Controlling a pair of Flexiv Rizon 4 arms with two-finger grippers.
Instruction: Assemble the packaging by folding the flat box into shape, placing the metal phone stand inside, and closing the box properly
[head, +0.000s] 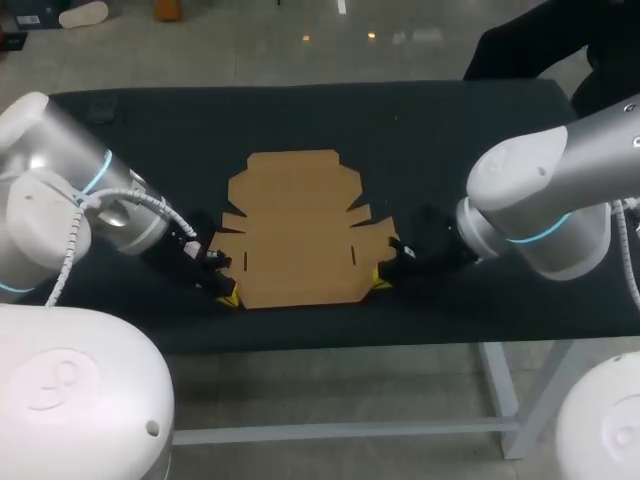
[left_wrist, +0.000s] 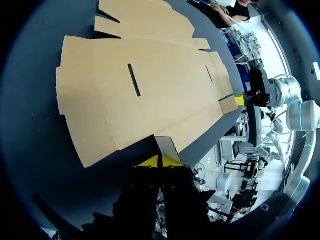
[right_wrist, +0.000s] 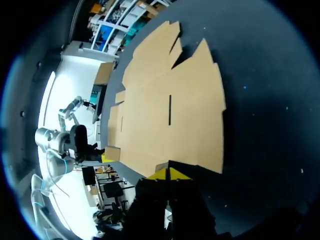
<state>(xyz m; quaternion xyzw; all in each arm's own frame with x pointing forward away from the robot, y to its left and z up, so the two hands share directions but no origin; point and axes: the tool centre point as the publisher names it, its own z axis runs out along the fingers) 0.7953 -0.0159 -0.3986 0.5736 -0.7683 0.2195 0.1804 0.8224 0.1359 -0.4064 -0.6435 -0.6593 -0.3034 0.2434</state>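
Cardboard flat box (head: 295, 230) lies unfolded | left gripper (head: 228, 297) and right gripper (head: 381, 283) each pinched shut on a near corner | folding, loading, closing all remain

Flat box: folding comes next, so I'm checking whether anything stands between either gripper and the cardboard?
Nothing visible does. The left gripper and the right gripper are each shut on a near corner of the flat box, and only bare black table lies around it.
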